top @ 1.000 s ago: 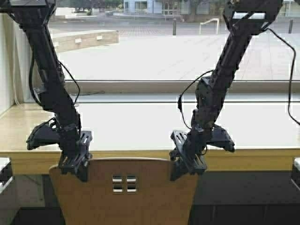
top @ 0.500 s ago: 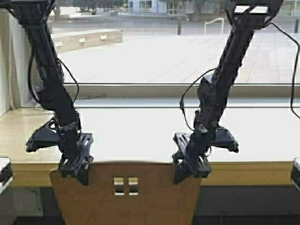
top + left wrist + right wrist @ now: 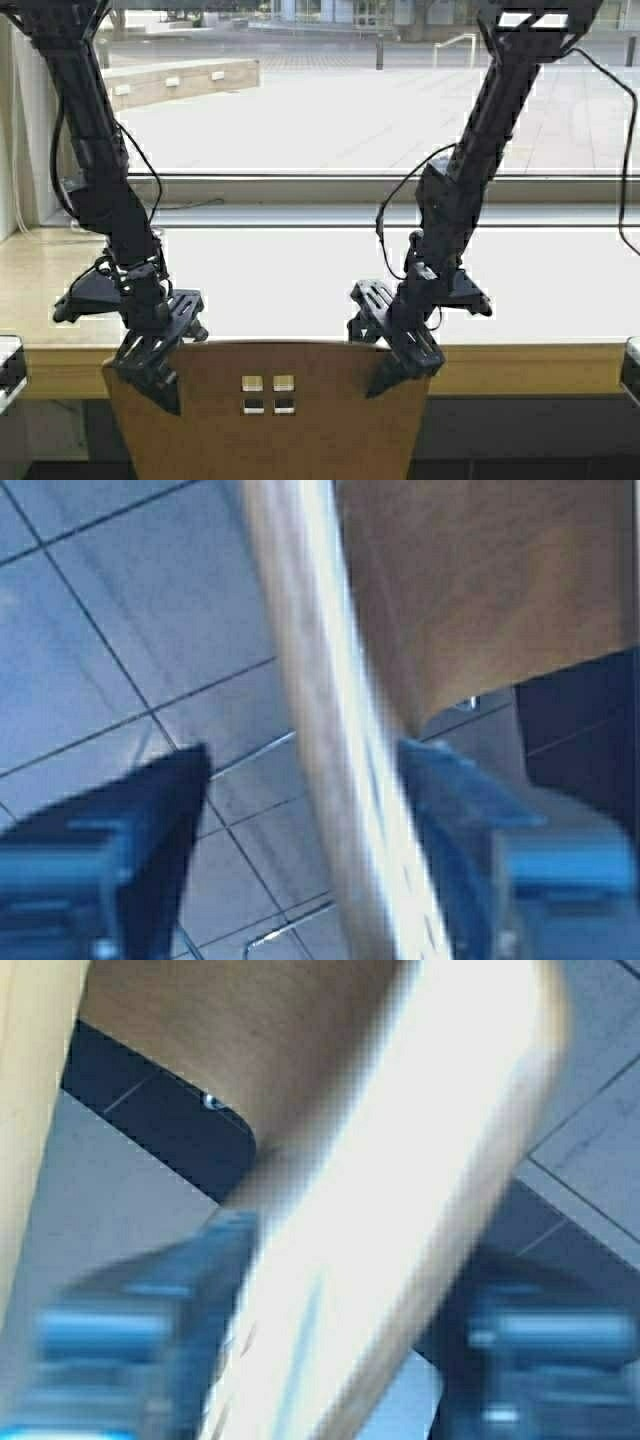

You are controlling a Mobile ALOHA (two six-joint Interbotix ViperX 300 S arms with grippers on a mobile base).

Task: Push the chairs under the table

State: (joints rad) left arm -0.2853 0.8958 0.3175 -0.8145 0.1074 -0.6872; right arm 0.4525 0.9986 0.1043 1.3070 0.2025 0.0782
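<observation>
- Behind everything: big window (image 3: pixel 330 100) onto a sunlit paved plaza; long pale-topped desk (image 3: pixel 300 280) running along beneath its sill, tan wood edge facing the robot.
- Left gripper (image 3: pixel 152 362): low at the left top corner of the chair (image 3: pixel 265 415) backrest, pointing down, fingers spread either side of the rim.
- From the left wrist camera: chair (image 3: pixel 330 720) edge running straight through the gap, one dark finger (image 3: pixel 150 830) apart from it on one side, the other finger (image 3: pixel 470 820) just beside or touching on the other; tiled floor (image 3: pixel 110 660) below.
- Right gripper (image 3: pixel 398 362): at the right top corner of the same backrest, tilted inward, fingers spread and straddling the rim.
- From the right wrist camera: chair (image 3: pixel 400 1200) edge filling the space between two blurred fingers (image 3: pixel 530 1350); contact impossible to tell through the blur.
- Chair itself: light tan plywood back, four small square cutouts (image 3: pixel 268 394) in a grid at the middle, upright, centred between both arms, directly in front of the desk.
- Top rim of the backrest level with and overlapping the desk's wood front edge in the high view; seat and legs out of sight below.
- Desk top behind the grippers pale and glossy; darker space under it to either side of the chair.
</observation>
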